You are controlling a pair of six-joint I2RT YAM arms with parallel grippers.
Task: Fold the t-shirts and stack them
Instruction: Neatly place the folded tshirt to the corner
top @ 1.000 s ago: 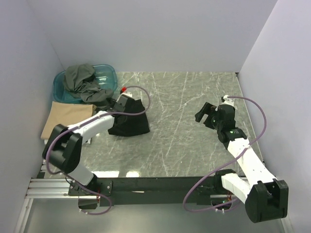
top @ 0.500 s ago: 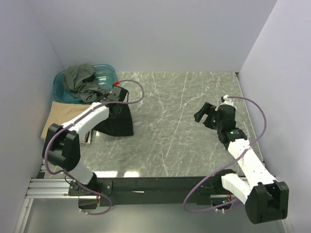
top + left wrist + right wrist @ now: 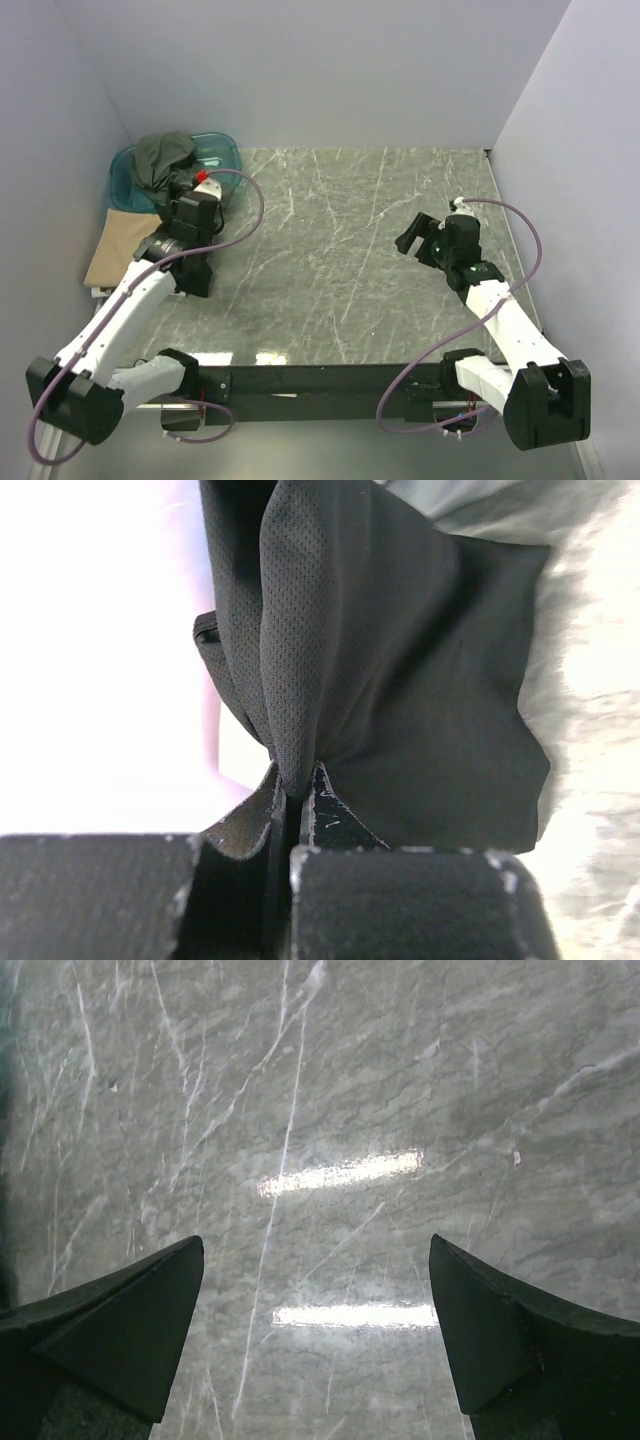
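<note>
My left gripper (image 3: 186,238) is shut on a bunched fold of the black t-shirt (image 3: 196,274), which hangs from it at the table's left side, next to the folded tan t-shirt (image 3: 118,246). In the left wrist view the black t-shirt (image 3: 400,680) of fine mesh cloth drapes away from my shut left gripper (image 3: 295,780). The dark grey-olive t-shirt (image 3: 164,160) lies crumpled in the teal tub (image 3: 222,150) at the back left. Over bare marble on the right, my right gripper (image 3: 414,236) is open; the right wrist view shows nothing inside the right gripper (image 3: 315,1250).
White walls close in the table on the left, back and right. The marble tabletop (image 3: 350,260) lies between the two arms. The left arm's purple cable (image 3: 250,205) loops over the table beside the tub.
My left arm has swung left with the black t-shirt, from the table's left-middle to beside the tan t-shirt. The right arm has hardly moved.
</note>
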